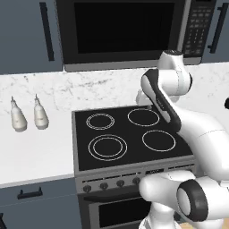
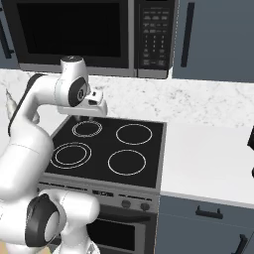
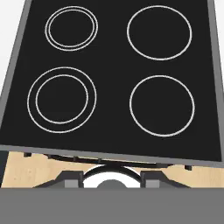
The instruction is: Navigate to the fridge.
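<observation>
The gripper [image 2: 94, 110] hangs over the back of the stove; how far its jaws stand apart cannot be told from these pictures, and nothing can be seen between them. In the hand view the finger tips [image 3: 70, 179] are low dark stubs at the bottom edge, looking down on the black cooktop [image 3: 109, 74] with its 4 ring burners, 2 of them double-ringed on the left of that view. Past the stove's front edge lies a strip of pale wooden floor [image 3: 26, 170].

The arm [image 1: 167, 107] folds up and over the stove [image 1: 125, 138], which has a row of knobs [image 1: 112, 184] and an oven door below. Above it hangs a black-fronted microwave [image 1: 120, 29] with a keypad on its right side. Grey-blue wall cabinets [image 2: 213, 39] with black bar handles flank the microwave. White marbled counter [image 2: 208, 158] runs on both sides of the stove, with drawers beneath. 2 white bottles [image 1: 29, 115] stand side by side on the counter left of the stove. A dark object [image 2: 250, 144] is cut off at the right edge of the right base view.

The base faces the stove; the fridge lies outside what these views take in.
</observation>
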Controlling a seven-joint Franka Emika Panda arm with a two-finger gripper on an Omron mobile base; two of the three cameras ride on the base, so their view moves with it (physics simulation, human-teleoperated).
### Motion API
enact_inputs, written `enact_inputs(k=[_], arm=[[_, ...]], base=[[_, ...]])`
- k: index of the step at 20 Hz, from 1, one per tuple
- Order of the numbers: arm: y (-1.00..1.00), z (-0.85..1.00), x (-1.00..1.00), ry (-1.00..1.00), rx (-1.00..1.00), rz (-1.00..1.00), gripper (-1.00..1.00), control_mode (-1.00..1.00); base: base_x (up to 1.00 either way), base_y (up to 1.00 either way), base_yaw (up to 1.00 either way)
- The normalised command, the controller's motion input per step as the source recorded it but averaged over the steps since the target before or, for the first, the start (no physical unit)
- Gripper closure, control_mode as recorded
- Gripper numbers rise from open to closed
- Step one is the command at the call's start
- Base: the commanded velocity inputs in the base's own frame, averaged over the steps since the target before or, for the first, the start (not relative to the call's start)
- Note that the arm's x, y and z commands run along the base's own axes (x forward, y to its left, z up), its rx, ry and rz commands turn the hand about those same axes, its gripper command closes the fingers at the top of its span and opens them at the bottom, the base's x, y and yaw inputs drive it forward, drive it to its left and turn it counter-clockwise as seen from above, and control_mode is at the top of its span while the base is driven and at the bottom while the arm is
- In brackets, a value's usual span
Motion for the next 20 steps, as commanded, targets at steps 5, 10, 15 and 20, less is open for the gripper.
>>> enact_inputs(k=[5, 10, 15, 20], arm=[[0.0, 0.0, -0.57, 0.0, 0.0, 0.0, -1.0, -1.0], [-0.05, 0.0, -1.0, -0.05, 0.0, -0.04, -1.0, -1.0], [-0.01, 0.16, -0.92, -0.37, 0.0, 0.0, -1.0, -1.0], [-0.03, 0.26, -0.57, -0.49, 0.0, 0.0, -1.0, -1.0]], base=[[0.0, 0.0, 0.0], [0.0, 0.0, 0.0], [0.0, 0.0, 0.0], [0.0, 0.0, 0.0]])
